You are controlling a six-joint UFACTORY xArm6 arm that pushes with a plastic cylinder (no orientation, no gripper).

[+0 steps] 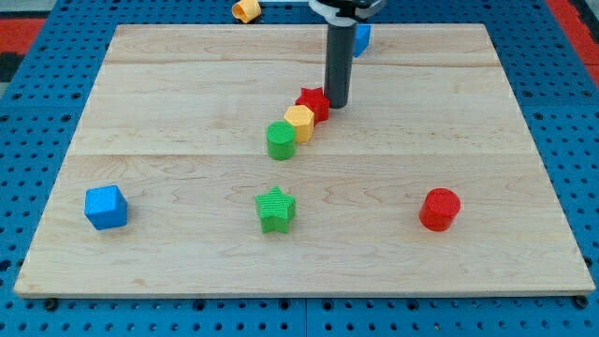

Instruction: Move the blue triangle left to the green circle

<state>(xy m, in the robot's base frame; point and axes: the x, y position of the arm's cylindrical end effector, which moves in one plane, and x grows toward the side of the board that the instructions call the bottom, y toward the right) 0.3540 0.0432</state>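
My tip point(337, 104) rests on the wooden surface point(187, 75) just at the right of the red star point(313, 101), touching or nearly touching it. The arm carries no pincer, so nothing is open or closed; only the dark rod shows.

The blue triangle point(361, 38) lies behind the rod near the view's top edge, up and slightly right of my tip and well apart from it. The rod hides most of it, so only a blue sliver shows and its shape cannot be made out.

The green circle point(281, 140) stands down and left of my tip, in a diagonal row with the yellow hexagon point(299, 122) and the red star, each touching the next.

Further down lie a blue cube point(105, 207), a green star point(275, 209) and a red cylinder point(440, 209). A yellow block point(245, 10) sits off the surface at the top.
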